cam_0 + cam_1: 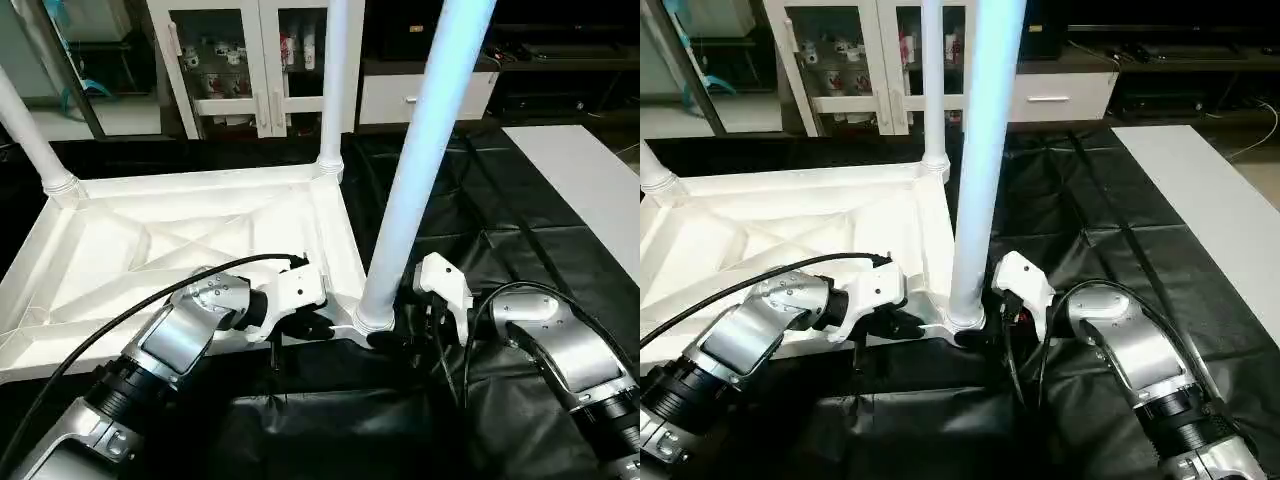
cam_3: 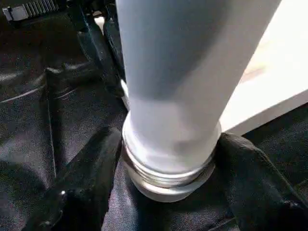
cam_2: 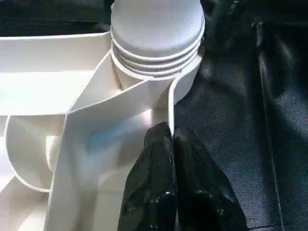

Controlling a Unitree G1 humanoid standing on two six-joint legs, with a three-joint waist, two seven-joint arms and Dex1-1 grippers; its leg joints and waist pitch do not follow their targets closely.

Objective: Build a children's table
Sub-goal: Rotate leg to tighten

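Black left fingers (image 3: pixel 168 192) are pinched together on the tabletop (image 1: pixel 150 250) rim, just below the near corner socket (image 3: pixel 185 79) — the wall sits between the pads, so that side is clamped. Right fingers (image 2: pixel 86 178) stand fairly wide, one either side of the leg (image 1: pixel 420 170) at its threaded base; they look to be touching or just off the tube, and I can't tell if they bear on it.

Risks from here:
- Leg looks only part seated — thread rings show above the socket. If the right fingers let go or slip on the smooth tube, it could lean, cross-thread or tip out.
- A twist with a loose grip would likely just spin the pads on the plastic.
- The left hold is a thin rim pinch; torque on the leg could pull the tabletop out of it and slide it across the black sheet (image 1: pixel 520 230).
- Cable near the right wrist could snag on a big rotation.

Tabletop lies upside down on the surface, ribs up, to the left of both grippers. Two more legs stand in the far corners — near leg rises between the grippers.
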